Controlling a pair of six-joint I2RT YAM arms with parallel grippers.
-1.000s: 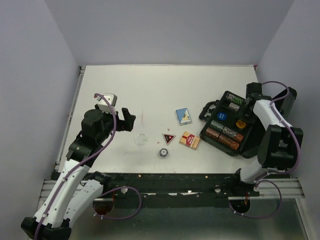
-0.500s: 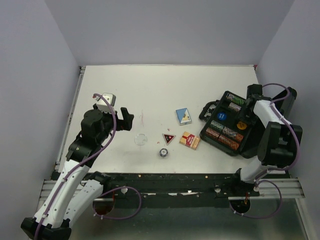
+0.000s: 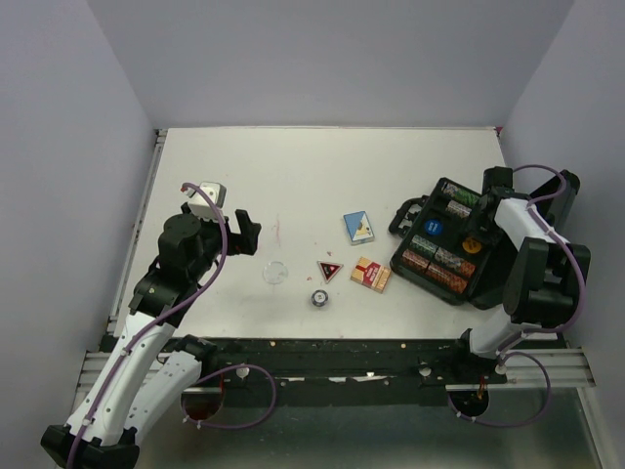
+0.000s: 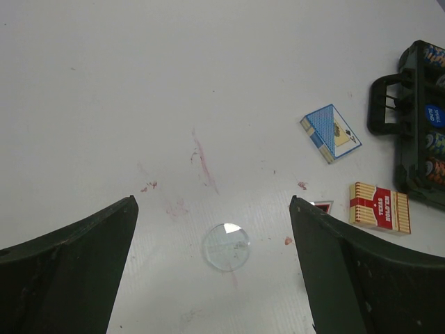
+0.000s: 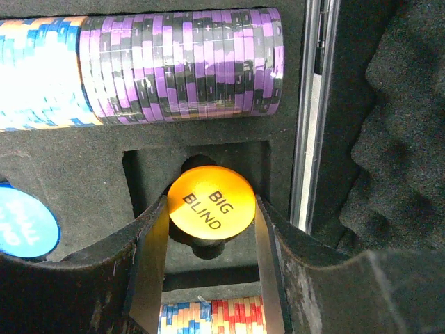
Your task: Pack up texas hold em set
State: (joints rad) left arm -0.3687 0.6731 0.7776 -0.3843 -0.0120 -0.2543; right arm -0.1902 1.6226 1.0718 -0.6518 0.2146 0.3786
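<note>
We pinch the orange marker (image 5: 208,198) in our right gripper (image 5: 211,212) at 9 and 3 o'clock, directly over its recess in the case (image 5: 83,160) (purple chips (image 5: 181,66) at 12). Our left gripper (image 4: 212,202) gapes empty, the clear marker (image 4: 226,246) at its 6.

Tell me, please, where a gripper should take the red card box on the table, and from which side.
Probably from above: the red card box lies flat, so only its thin edges can be gripped. Pinch across the two long edges, mid-length; its short ends face the triangle marker and the case.
</note>
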